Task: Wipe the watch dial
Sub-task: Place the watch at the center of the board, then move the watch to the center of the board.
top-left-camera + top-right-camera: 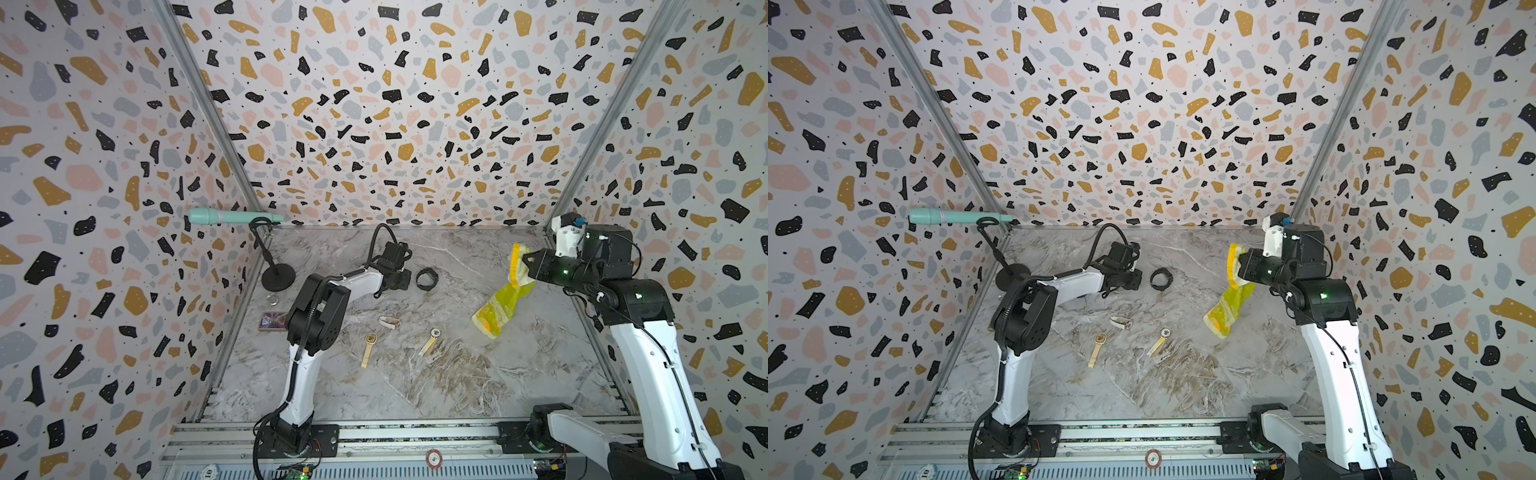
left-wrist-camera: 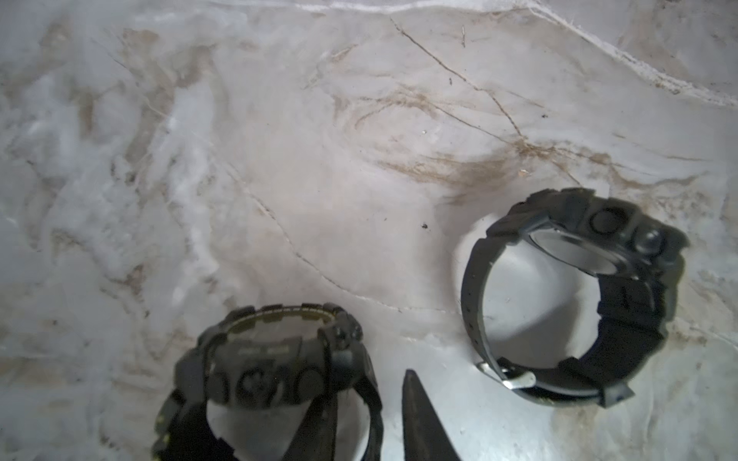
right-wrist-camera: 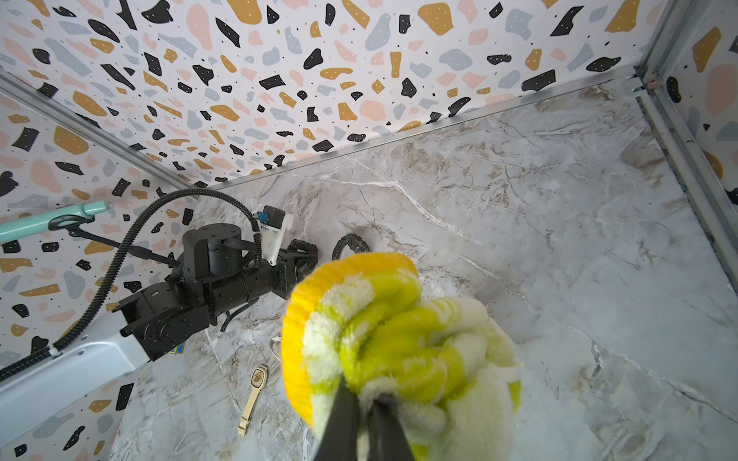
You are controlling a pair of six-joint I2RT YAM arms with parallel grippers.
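Marble tabletop [image 1: 457, 386] spans the cell. Yellow terry cloth [image 1: 500, 305] hangs from the right gripper [image 1: 527, 261], jaws clamped tight on its upper end. At far centre the left gripper [image 1: 401, 280] sits low, one finger [image 2: 419, 419] just beside a black sports watch [image 2: 271, 367]; whether it grips, I cannot tell. A second black watch [image 1: 427, 279] rests on its side nearby, strap buckled.

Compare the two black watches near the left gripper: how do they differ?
The trimmed watch sits on its side, yellow-green accents on its bezel; the buckled watch also lies on its side, dial sideways, caseback and silver buckle showing, all black. Both: chunky black cases with side buttons.
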